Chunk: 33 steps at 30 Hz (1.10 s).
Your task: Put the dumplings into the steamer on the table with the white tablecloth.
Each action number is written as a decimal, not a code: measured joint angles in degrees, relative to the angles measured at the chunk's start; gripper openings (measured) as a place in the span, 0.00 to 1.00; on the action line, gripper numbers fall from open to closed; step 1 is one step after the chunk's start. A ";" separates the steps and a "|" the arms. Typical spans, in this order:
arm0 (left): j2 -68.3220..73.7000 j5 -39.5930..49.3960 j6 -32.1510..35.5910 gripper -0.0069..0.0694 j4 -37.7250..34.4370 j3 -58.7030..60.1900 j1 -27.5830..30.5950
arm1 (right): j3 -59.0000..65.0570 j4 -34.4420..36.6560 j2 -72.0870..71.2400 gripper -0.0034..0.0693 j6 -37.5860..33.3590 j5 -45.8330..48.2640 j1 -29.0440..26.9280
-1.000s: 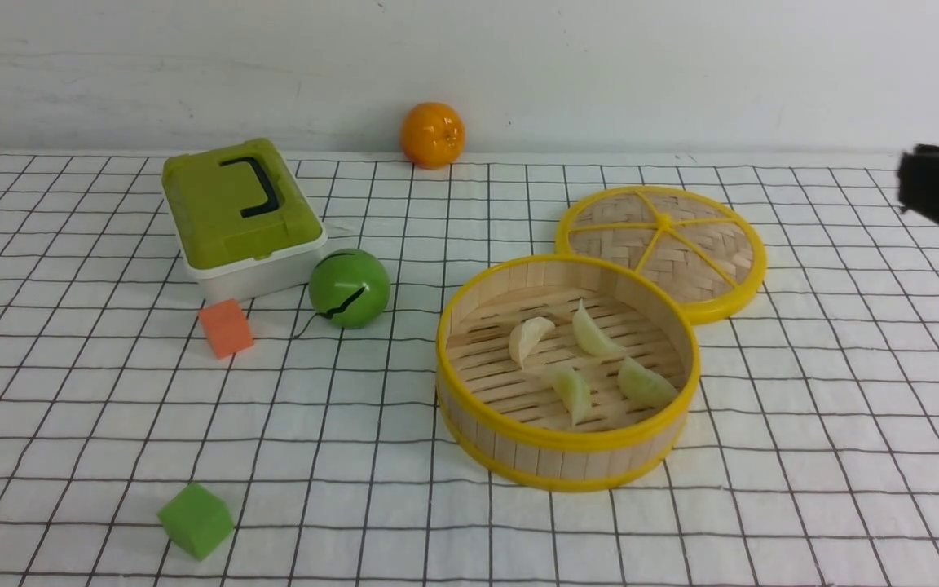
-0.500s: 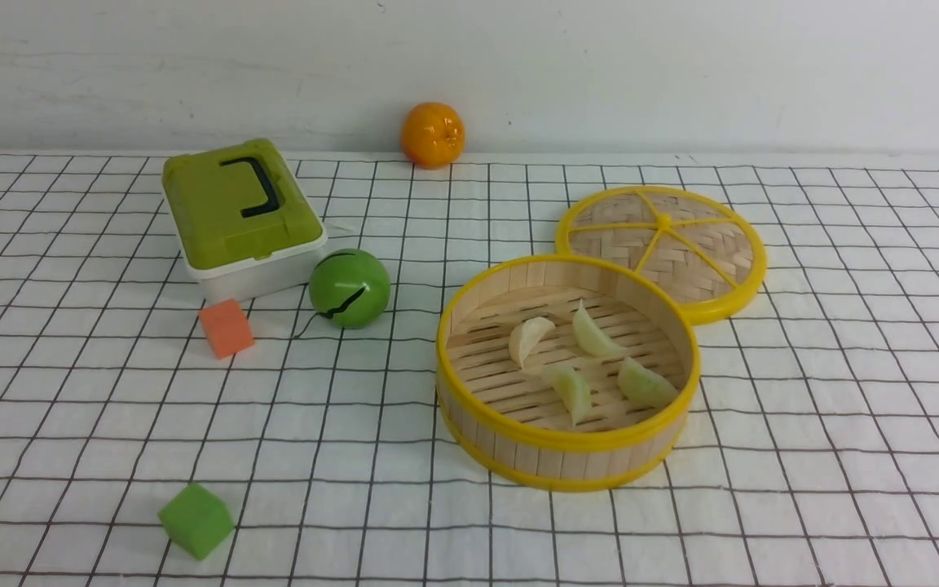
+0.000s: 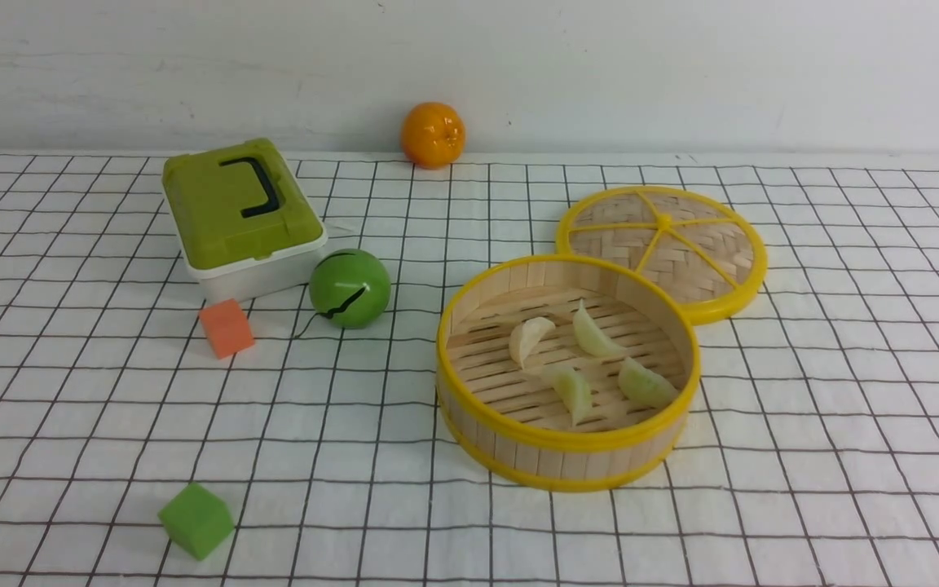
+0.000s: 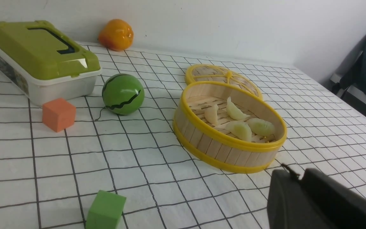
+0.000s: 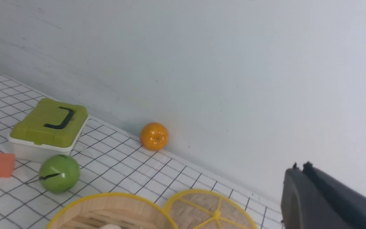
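Looking across the tabletop [image 3: 844, 408], I find all four dumplings [image 3: 588, 359] lying on the slatted floor of the steamer [image 3: 567, 444], inside its yellow rim, toward the middle and right. The steamer sits right of centre on the gridded cloth [image 3: 70, 408]. The lid [image 3: 665, 244] lies flat just behind it on the right, and the steamer's rim hides the lid's near edge, so I cannot tell if they touch. A green ball [image 3: 349, 288] lies to the steamer's left with a strip of bare cloth between them. The orange cube [image 3: 227, 328] sits left of the ball and the box [image 3: 237, 216] beyond the ball. An orange [image 3: 433, 134] rests at the far edge against the wall. A green cube [image 3: 196, 519] sits alone near the front left. Bare cloth spreads wide in front of the steamer and to its right. My right pincer [image 5: 300, 171] is closed, seen against the wall. My left pincer [image 4: 297, 178] shows as a dark mass apart from the steamer, and I cannot tell whether it is open or closed.
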 joint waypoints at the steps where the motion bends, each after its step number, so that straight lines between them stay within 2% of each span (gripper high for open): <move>1: 0.00 0.00 0.00 0.17 -0.01 0.00 0.00 | 0.46 -0.53 0.00 0.03 0.00 -0.51 0.00; 7: 0.00 0.00 0.00 0.17 -0.01 0.02 0.00 | 3.14 -0.89 -1.78 0.04 0.00 -0.96 -0.37; 14: 0.00 0.00 0.00 0.18 -0.01 0.02 0.00 | 13.47 5.54 -10.41 0.02 0.00 -5.25 -2.05; 19: 0.00 0.00 0.00 0.18 -0.01 0.02 0.00 | 24.94 11.07 -17.62 0.02 2.49 -6.29 -8.69; 23: 0.00 0.00 0.00 0.19 -0.01 0.02 0.00 | 32.79 12.72 -21.50 0.02 5.09 -6.31 -14.17; 28: 0.00 0.00 0.00 0.19 -0.01 0.02 0.00 | 38.77 10.51 -27.19 0.02 8.30 -3.15 -18.54; 33: 0.00 0.00 0.00 0.19 -0.01 0.02 0.00 | 43.98 2.54 -33.81 0.02 18.80 4.81 -23.90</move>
